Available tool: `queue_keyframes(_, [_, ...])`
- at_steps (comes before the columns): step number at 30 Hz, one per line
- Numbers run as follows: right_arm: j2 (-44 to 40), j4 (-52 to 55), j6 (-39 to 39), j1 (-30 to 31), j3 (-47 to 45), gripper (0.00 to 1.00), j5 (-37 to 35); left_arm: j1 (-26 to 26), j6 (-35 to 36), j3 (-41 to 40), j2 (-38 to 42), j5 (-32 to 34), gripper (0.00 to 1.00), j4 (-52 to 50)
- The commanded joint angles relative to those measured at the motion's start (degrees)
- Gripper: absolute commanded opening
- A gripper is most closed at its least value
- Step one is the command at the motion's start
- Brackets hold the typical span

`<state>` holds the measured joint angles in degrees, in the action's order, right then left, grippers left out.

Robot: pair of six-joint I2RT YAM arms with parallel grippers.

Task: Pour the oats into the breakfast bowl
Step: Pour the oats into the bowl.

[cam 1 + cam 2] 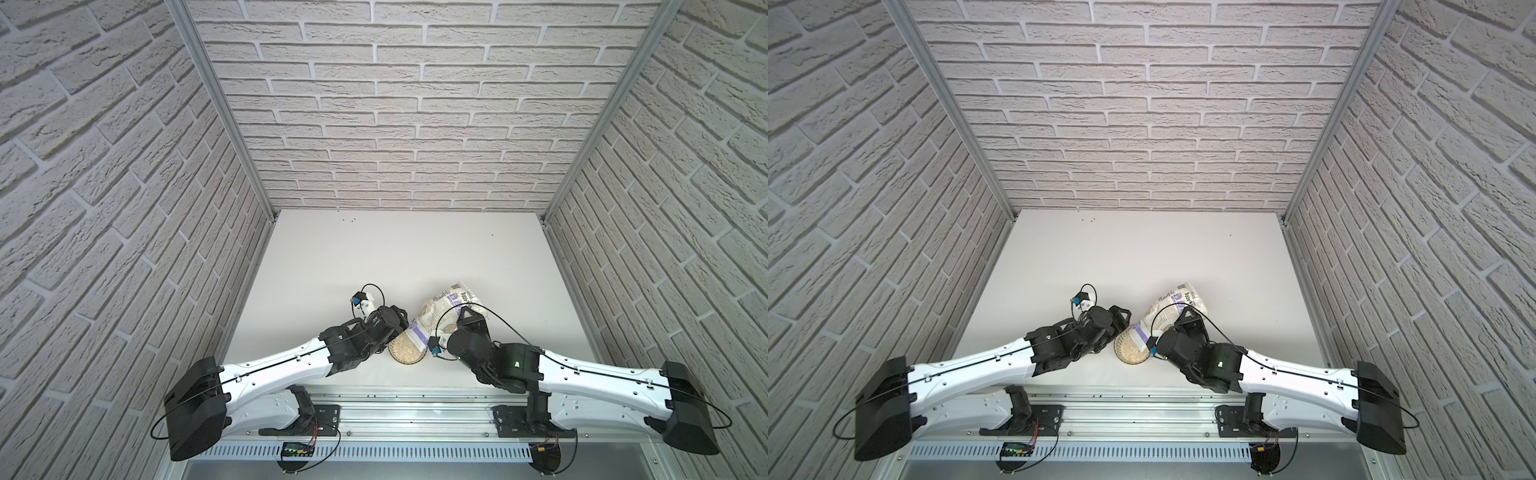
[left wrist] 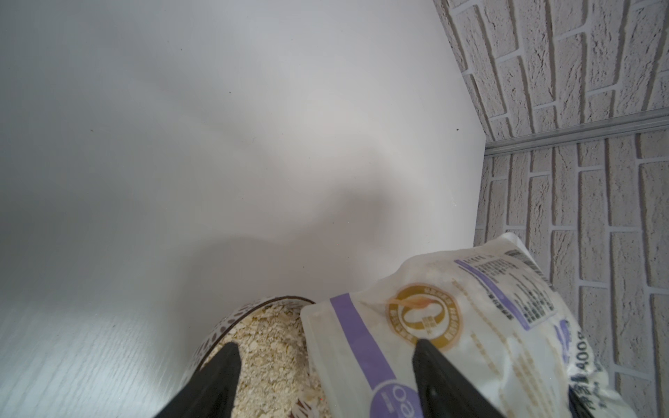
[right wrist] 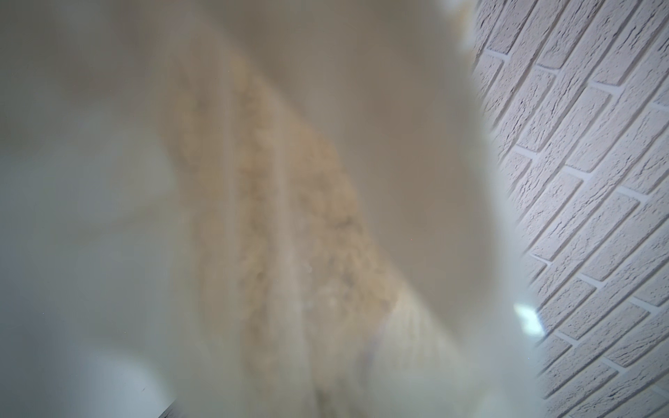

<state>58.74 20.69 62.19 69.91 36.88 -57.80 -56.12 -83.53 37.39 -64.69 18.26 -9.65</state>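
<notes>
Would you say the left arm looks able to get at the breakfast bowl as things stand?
Probably yes: the left gripper hangs open at the breakfast bowl; the pouch covers only one side.

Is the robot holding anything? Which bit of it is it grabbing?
The right gripper holds the oat pouch near its bottom end, mouth tipped down. The left gripper is open, holding nothing.
</notes>
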Motion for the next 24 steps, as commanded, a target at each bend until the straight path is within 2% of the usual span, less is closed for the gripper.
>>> queue_keyframes(1, [-2.62,-6.62,-3.75,0.23,1.8,0.04,-5.46,-0.04,0.3,1.26,0.61,1.33,0.78,-0.63])
queue_keyframes(3, [-1.63,-9.11,-0.69,0.27,-0.09,0.03,-7.03,-0.07,0.3,1.29,0.64,1.34,0.78,-0.6])
queue_keyframes(5, [-2.76,-4.92,-6.28,0.48,1.88,0.03,-4.71,-0.04,0.38,1.36,0.69,1.34,0.78,-0.56])
queue_keyframes(6, [-3.24,-4.47,-6.64,0.45,1.73,0.04,-4.77,-0.07,0.39,1.35,0.69,1.27,0.78,-0.58])
queue_keyframes(8, [-3.69,-7.84,-2.14,0.45,-0.45,0.04,-6.48,-0.04,0.38,1.38,0.69,1.18,0.78,-0.63])
queue_keyframes(11, [-4.66,-5.45,-4.09,0.62,0.66,0.03,-5.7,-0.04,0.51,1.37,0.95,1.34,0.78,-0.68])
queue_keyframes(14, [-4.05,-8.27,0.33,0.68,-0.56,0.04,-6.6,-0.07,0.42,1.42,0.95,1.6,0.78,-1.0])
queue_keyframes(17, [-3.33,-7.97,-0.63,0.84,1.21,0.04,-7.48,-0.04,0.3,1.49,0.79,1.6,0.78,-1.03])
queue_keyframes(19, [-4.15,-6.91,-3.63,0.96,2.74,0.03,-5.18,-0.05,0.11,1.46,0.96,1.73,0.78,-1.26])
queue_keyframes(20, [-3.16,-5.77,-3.02,1.13,1.73,0.04,-4.97,-0.05,-0.03,1.38,1.04,1.77,0.78,-1.25])
queue_keyframes(22, [-0.72,-10.02,2.89,1.32,-1.07,0.03,-8.57,-0.04,0.28,1.42,1.18,1.93,0.78,-1.33])
queue_keyframes(23, [-1.68,-11.03,1.5,1.65,0.21,0.03,-7.81,-0.04,0.37,1.52,1.33,2.02,0.78,-1.47])
queue_keyframes(24, [-3.01,-8.33,-3.16,1.87,2.47,0.03,-5.31,-0.04,0.38,1.5,1.51,2.16,0.78,-1.63])
